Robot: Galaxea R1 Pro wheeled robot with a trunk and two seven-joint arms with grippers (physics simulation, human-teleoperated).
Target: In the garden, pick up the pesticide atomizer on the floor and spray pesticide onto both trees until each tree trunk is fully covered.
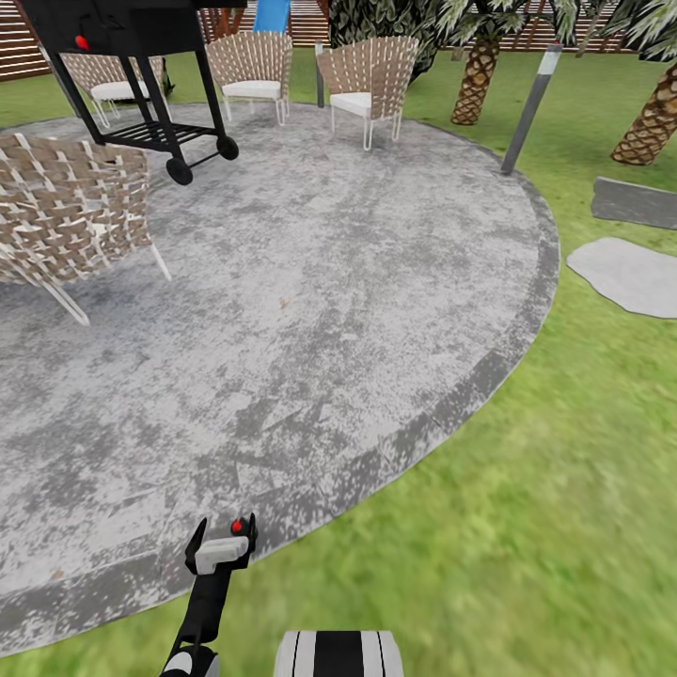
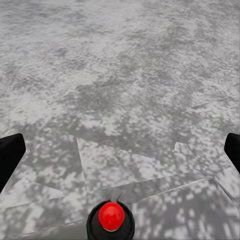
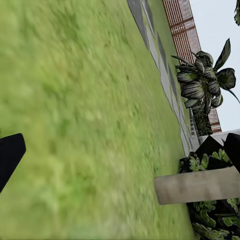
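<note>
Left tool [image 1: 222, 541] open-jawed, the atomizer between them, above the stone patio's [image 1: 310, 310] edge beside the lawn [image 1: 527, 527].

Stone patio [image 1: 310, 310] on lawn [image 1: 564, 489] — chairs [image 1: 371, 80]; grill [image 1: 141, 56].

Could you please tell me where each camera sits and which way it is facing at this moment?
Head view: on the head, looking forward and down over the patio, chairs, grill and lawn; the left gripper and trunk show.
Left wrist view: near the left gripper, looking down at the patio; its dark fingertips show, wide apart.
Right wrist view: near the right gripper, looking along the lawn towards a wooden fence; its fingertips show.
Shared: the head and left wrist views both show the patio.
</note>
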